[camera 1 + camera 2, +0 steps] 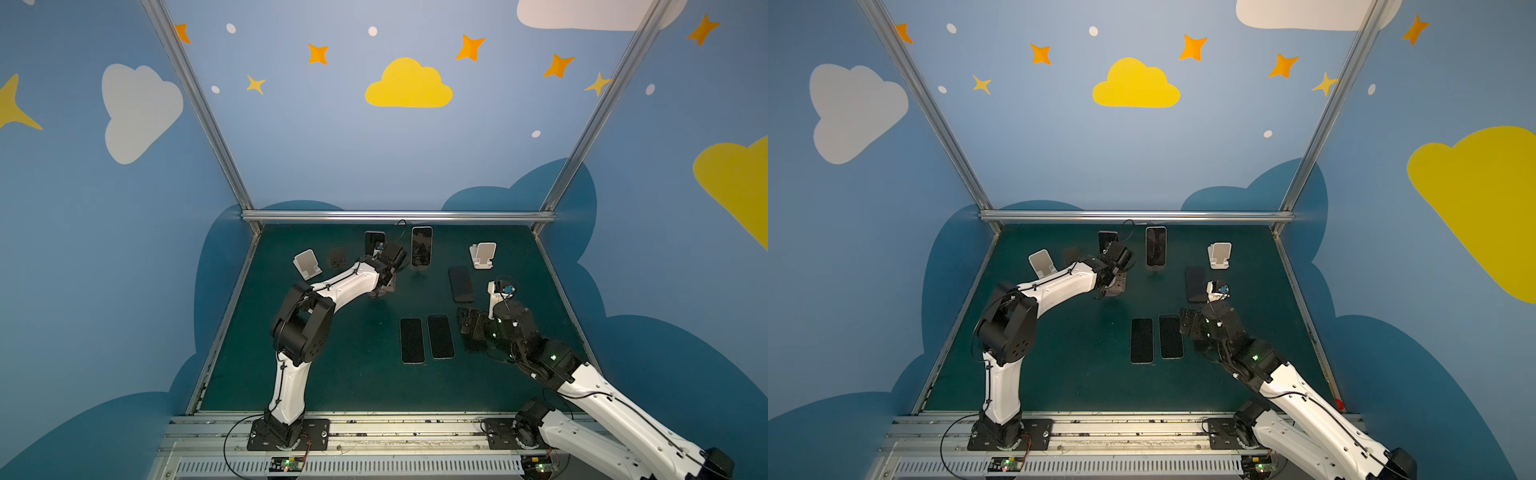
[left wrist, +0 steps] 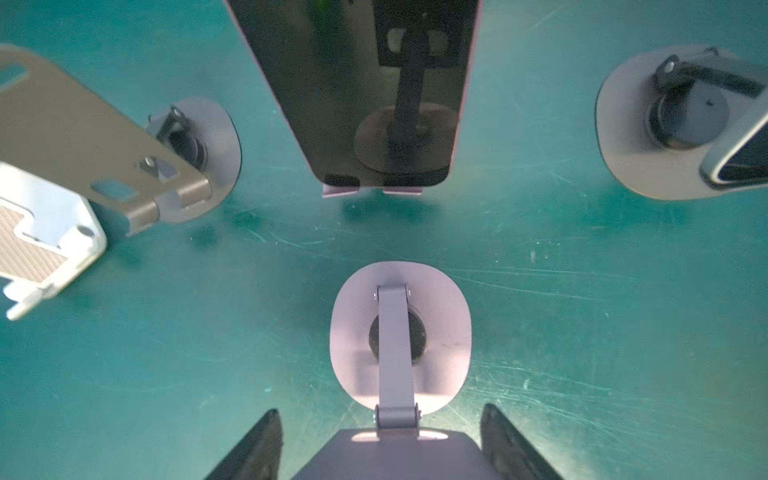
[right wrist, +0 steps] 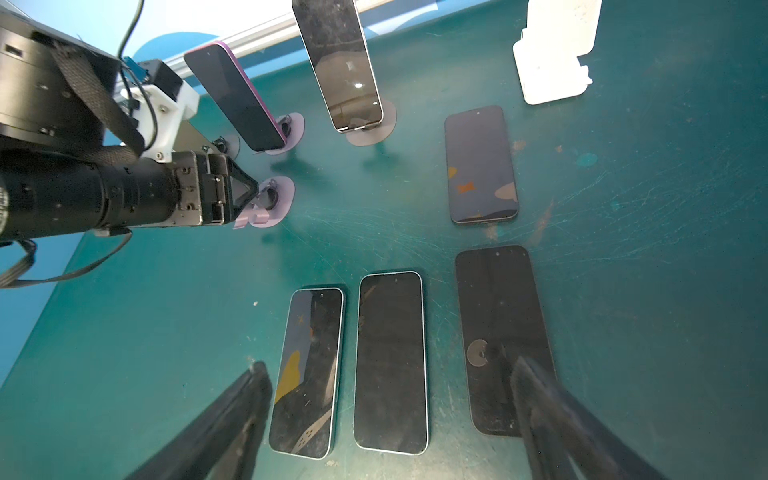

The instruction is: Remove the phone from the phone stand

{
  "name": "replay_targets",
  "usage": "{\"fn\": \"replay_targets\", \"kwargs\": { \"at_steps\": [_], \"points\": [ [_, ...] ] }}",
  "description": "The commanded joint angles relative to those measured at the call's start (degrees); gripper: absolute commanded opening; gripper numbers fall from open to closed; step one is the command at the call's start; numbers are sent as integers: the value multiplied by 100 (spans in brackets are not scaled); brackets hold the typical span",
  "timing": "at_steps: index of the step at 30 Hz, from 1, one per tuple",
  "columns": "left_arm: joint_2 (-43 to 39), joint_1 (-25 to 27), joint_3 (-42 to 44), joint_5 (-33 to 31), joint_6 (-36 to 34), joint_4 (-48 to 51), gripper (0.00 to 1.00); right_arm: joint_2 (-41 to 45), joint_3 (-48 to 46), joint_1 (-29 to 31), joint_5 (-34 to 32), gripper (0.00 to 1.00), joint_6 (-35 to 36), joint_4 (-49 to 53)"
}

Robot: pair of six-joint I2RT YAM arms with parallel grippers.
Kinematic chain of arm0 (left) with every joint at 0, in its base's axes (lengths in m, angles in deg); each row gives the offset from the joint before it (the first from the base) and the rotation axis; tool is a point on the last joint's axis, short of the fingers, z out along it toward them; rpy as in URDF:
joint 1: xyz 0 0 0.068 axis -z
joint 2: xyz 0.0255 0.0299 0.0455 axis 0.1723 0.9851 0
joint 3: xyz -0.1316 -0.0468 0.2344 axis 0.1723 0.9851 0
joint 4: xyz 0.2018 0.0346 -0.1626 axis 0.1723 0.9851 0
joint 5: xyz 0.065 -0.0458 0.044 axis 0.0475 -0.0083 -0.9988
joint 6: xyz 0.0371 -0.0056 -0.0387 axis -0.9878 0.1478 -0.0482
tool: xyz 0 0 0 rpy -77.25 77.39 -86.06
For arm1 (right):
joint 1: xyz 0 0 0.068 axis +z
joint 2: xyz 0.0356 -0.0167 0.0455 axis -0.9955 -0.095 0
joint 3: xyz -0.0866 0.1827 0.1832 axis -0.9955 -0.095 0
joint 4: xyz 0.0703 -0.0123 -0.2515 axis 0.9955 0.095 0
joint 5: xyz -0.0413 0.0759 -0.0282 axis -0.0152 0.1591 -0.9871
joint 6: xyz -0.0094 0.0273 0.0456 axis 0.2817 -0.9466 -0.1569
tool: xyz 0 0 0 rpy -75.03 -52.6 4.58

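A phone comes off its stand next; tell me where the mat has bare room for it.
Bare: the front of the mat, between the two side-by-side phones and the front rail; also left of them, toward the left arm. Crowded: the back row of stands, and around the right gripper.

The left arm [image 1: 286,386] and right arm [image 1: 590,390] have white shells, black cylindrical joints and thin black cables tied alongside. Each stands on a black base plate [image 1: 316,432] fixed with screws. The left gripper [image 2: 380,409] and right gripper [image 3: 390,363] are black with tapered fingers [image 2: 266,444]. Green lights [image 1: 553,357] dot the right arm.
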Motion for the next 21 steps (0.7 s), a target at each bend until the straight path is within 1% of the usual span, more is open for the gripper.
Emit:
{"fn": "replay_targets", "kwargs": {
  "at_steps": [1, 3, 6, 14, 18, 21],
  "points": [
    [27, 15, -63, -144, 110, -88, 66, 78, -53, -35, 13, 91, 1, 98],
    [-39, 14, 2, -155, 102, -161, 61, 96, -53, -48, 27, 91, -7, 97],
    [-119, 17, 44, -216, 59, -189, 57, 113, -53, -53, 31, 91, 1, 97],
    [-546, -24, 232, -425, -16, -171, 56, 122, -53, -73, 92, 91, -26, 19],
    [-803, -203, 323, -463, -50, -70, 54, 97, -201, -82, 157, 91, -30, -74],
    [-937, -510, 383, -410, 91, 110, 52, 69, -193, -87, 204, 91, -33, -136]
  ]
}}
